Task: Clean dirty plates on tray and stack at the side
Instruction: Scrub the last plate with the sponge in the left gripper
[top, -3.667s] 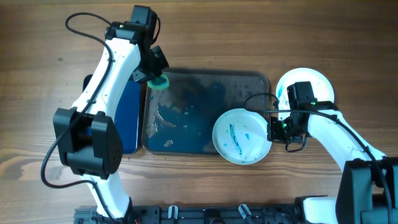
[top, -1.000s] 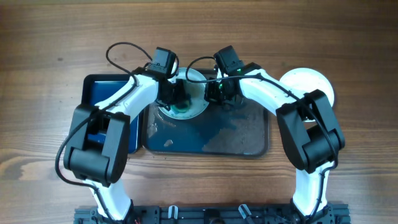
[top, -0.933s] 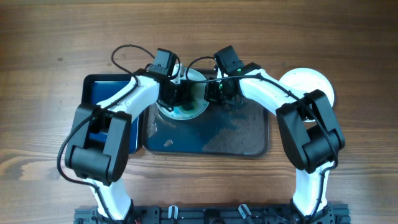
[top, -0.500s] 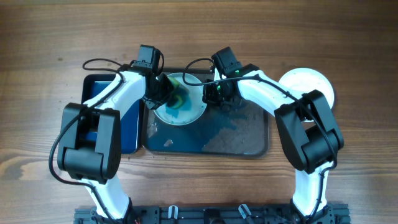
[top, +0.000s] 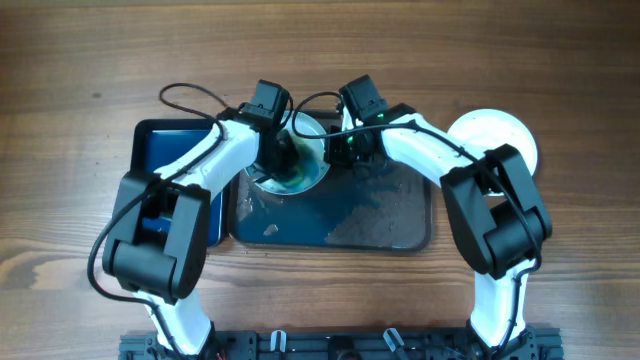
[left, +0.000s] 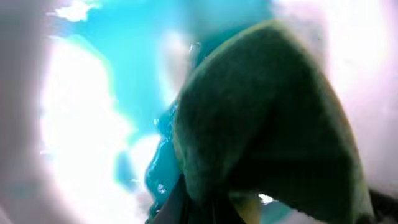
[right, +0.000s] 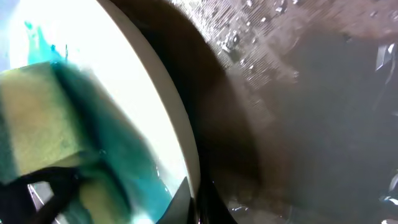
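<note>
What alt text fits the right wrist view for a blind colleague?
A white plate fills the left half, its rim pinched at the bottom by the right end effector. A yellow-green sponge smeared with teal rests on it; the wet dark tray lies to the right.

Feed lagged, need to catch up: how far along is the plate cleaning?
Done: one white plate sits beside the tray. In hand: right tool grips the blue-smeared plate while left tool scrubs it with the sponge. Left: finish scrubbing, then stack it.
</note>
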